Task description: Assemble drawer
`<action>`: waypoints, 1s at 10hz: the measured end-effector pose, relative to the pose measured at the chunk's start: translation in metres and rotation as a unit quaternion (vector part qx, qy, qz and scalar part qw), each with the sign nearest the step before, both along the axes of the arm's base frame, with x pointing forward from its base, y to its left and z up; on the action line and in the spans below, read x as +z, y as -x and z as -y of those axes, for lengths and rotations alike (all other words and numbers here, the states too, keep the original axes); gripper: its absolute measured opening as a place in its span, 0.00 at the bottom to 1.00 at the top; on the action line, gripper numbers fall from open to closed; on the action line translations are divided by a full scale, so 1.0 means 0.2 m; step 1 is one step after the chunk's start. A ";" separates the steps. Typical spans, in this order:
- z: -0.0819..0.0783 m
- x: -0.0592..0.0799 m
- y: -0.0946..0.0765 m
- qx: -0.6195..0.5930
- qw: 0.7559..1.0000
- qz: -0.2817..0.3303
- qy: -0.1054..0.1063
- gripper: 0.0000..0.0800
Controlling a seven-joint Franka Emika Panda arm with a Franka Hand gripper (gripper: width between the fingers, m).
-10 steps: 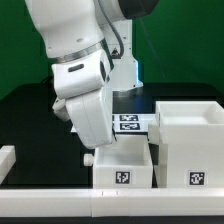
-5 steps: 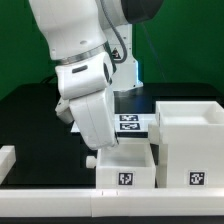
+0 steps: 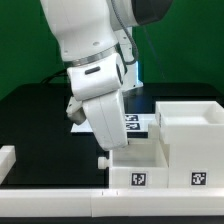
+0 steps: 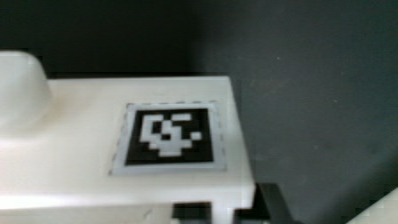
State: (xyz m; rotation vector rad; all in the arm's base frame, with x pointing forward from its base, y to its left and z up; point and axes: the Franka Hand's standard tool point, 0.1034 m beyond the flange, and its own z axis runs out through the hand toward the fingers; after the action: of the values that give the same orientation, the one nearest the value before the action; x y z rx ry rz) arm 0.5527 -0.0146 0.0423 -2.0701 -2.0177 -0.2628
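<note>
Exterior view. Comes down from the upper middle of the frame to the lower middle, setting the gripper (image 3: 118, 146) at the back wall of a shallow drawer tray (image 3: 140, 172), just above its round knob (image 3: 102, 159). Cannot tell whether clenched on that wall or merely pressed against it: hidden by the hand's own white body. Finds the tray flat on the black counter (image 3: 30, 120), tagged face forward, near the white rail (image 3: 50, 197) along the bottom edge and just beside the tall box shell (image 3: 190, 130) at lower right; touching or not, cannot tell. Probably kept low and close to the rail to stay square for a slide toward the shell, with the knob end left as the outward face. Shows the marker board (image 3: 130, 122) behind the arm at mid-frame, partly covered, and a small white block (image 3: 5, 157) at the left edge, well apart.

Wrist view. Fills most of the picture with the tray's white wall and one square tag (image 4: 173, 137), with the knob's rounded flank beside it and dark counter beyond. Catches dark bits of the gripper at the wall's edge, too little to judge the grip. Suggests a hold close to the knob end, likely for steering rather than lifting.
</note>
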 end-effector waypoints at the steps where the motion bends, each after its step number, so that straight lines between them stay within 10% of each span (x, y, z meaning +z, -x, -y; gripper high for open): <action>1: -0.01 -0.01 0.01 0.001 1.000 -0.002 -0.001 0.05; 10: -0.01 -0.04 0.03 -0.020 1.000 -0.014 0.004 0.05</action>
State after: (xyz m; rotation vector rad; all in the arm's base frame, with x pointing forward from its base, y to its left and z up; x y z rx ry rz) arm 0.5476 -0.0131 0.0347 -2.1093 -1.9653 -0.2324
